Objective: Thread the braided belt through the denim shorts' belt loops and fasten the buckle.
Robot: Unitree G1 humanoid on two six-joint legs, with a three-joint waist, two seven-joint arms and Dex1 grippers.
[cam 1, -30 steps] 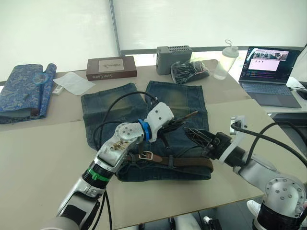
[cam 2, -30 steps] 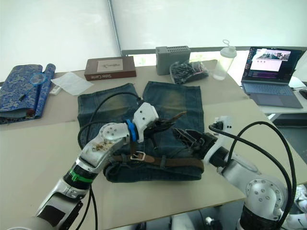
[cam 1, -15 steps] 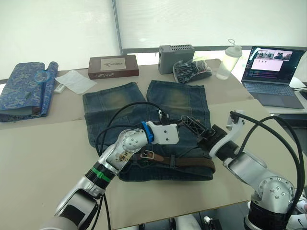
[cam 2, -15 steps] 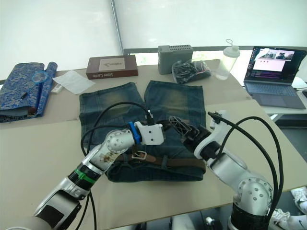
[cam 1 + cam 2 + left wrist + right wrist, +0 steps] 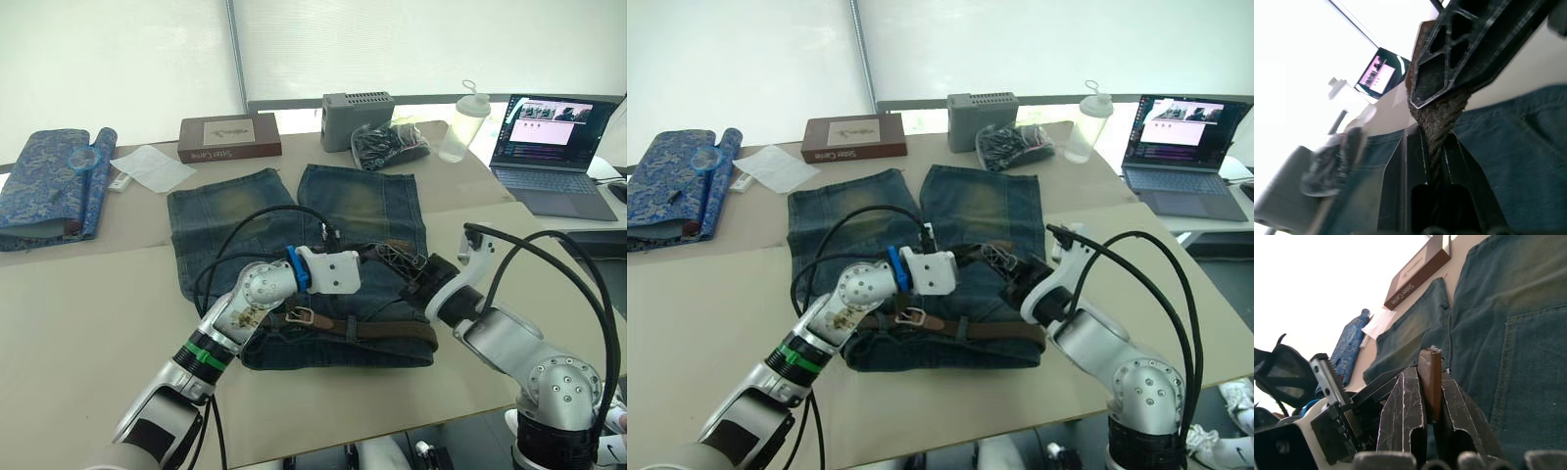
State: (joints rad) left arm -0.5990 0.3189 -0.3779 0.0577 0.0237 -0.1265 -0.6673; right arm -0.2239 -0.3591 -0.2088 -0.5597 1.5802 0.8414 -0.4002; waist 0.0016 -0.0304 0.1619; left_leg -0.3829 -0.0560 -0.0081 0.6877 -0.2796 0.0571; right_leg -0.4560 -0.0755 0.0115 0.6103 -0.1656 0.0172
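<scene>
At far left of the head view, a blue patterned rolled cloth (image 5: 54, 186), with a white paper (image 5: 150, 167) just beside it on the worktop (image 5: 88, 323). Behind, in the upper middle, a brown box (image 5: 229, 137), a grey box (image 5: 358, 106), a bag of dark items (image 5: 388, 145) and a clear bottle (image 5: 461, 124); an open laptop (image 5: 549, 152) at upper right.

In the centre, the denim shorts (image 5: 294, 250) spread flat, legs toward the top of the frame, waistband toward the bottom. Across the waistband, the braided belt (image 5: 377, 331), with the buckle (image 5: 300, 317) at its left end, below the left wrist; 1 of the belt loops (image 5: 347, 327) crossing the strap just right of the buckle.

Just right of centre, above the seat of the shorts, the left end effector (image 5: 361, 245) and the right end effector (image 5: 404, 266) meeting tip to tip, both above the strap lying on the waistband. Left end effector closed on the belt's free end: in the left wrist view the brown braid (image 5: 1437, 128) pinched between the 2 black fingers (image 5: 1410, 169). Right end effector clamped on the same end: in the right wrist view the flat brown tip (image 5: 1430, 382) standing upright between the 2 scuffed fingers (image 5: 1405, 411), denim behind it.
</scene>
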